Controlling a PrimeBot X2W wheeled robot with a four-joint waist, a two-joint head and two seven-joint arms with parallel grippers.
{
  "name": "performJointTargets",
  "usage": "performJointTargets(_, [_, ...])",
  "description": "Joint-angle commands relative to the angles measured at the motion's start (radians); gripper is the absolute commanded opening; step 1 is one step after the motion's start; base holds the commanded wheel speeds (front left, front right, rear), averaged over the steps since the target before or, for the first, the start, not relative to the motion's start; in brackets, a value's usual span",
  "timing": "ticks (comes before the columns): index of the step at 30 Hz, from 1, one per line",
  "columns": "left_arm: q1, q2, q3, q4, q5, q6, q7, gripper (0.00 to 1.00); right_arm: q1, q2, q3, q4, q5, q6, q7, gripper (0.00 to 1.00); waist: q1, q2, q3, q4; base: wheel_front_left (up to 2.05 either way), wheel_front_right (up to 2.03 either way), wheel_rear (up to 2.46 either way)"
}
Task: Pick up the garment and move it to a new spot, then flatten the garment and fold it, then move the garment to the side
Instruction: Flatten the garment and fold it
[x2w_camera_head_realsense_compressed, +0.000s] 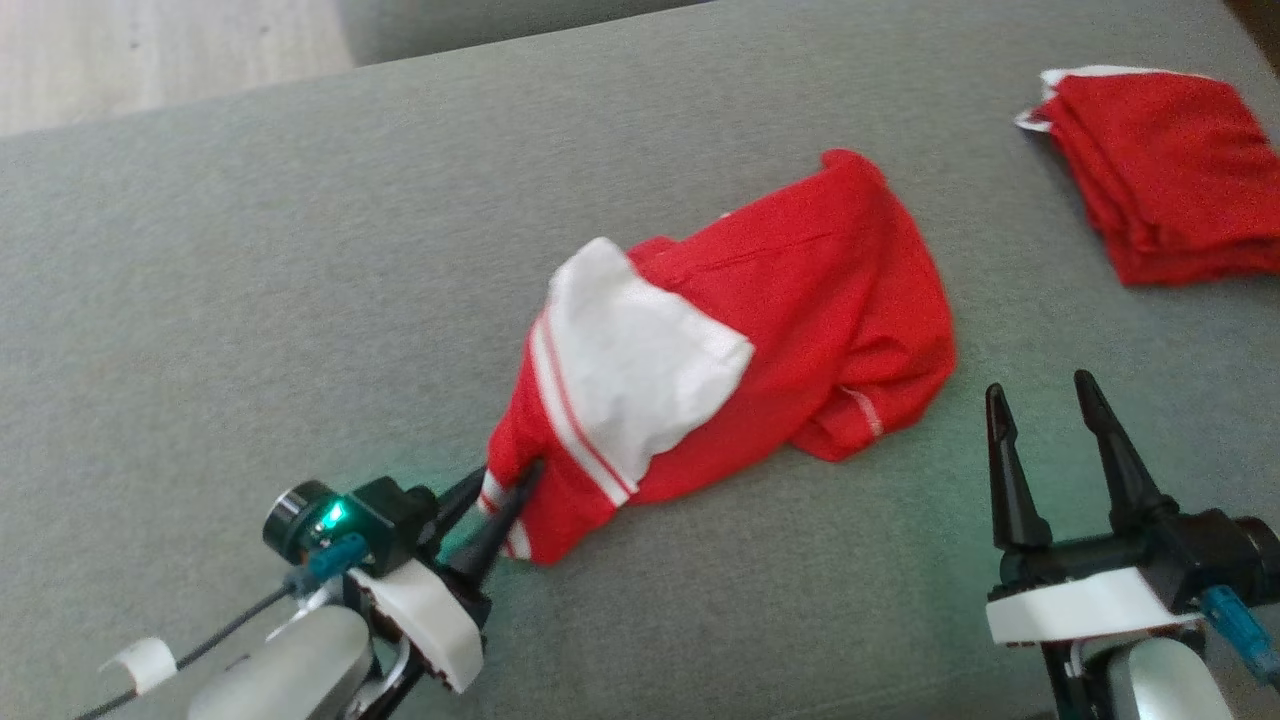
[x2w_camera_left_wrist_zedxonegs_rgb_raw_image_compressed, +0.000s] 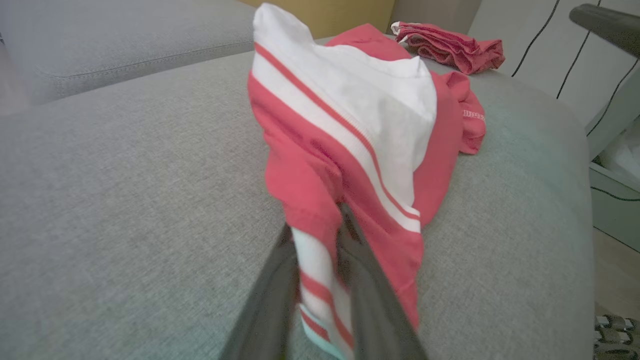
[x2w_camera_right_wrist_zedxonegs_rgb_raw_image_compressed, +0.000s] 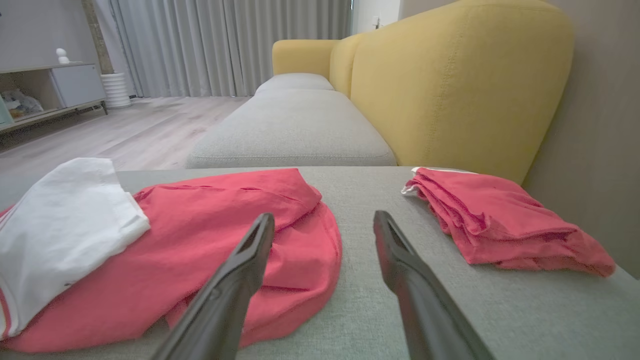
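The garment, a red jersey with a white side panel and red-and-white striped trim, lies bunched in the middle of the grey cushion. Its numerals are hidden. My left gripper is shut on the striped near-left corner, which is pulled taut toward it; in the left wrist view the garment rises from between the fingers of that gripper. My right gripper stands open at the lower right, just off the garment's right edge. In the right wrist view the open gripper points past the garment.
A second, folded, nearly all-red cloth with a white corner lies at the cushion's far right, beside a yellow sofa back. A further grey cushion and wooden floor lie beyond. Cables hang by the wall.
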Motion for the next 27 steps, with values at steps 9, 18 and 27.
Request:
performJointTargets(9, [-0.065, 0.039, 0.059, -0.1, 0.107, 0.124, -0.037, 1.0, -0.036, -0.009, 0.019, -0.03, -0.024, -0.001, -0.004, 1.0, -0.0001, 0.0, -0.007, 0.063, 0.0, 0.0, 0.0])
performJointTargets(18, [-0.209, -0.031, 0.024, -0.17, 0.201, 0.198, 0.105, 1.0, -0.036, -0.009, 0.033, -0.026, -0.021, -0.001, -0.004, 1.0, -0.0001, 0.0, 0.011, 0.073, 0.0, 0.0, 0.0])
performJointTargets(27, [-0.336, -0.144, 0.061, -0.044, 0.095, 0.112, 0.165, 1.0, -0.057, -0.011, 0.048, -0.02, -0.018, -0.001, -0.004, 1.0, -0.0001, 0.0, 0.056, 0.055, 0.0, 0.0, 0.0])
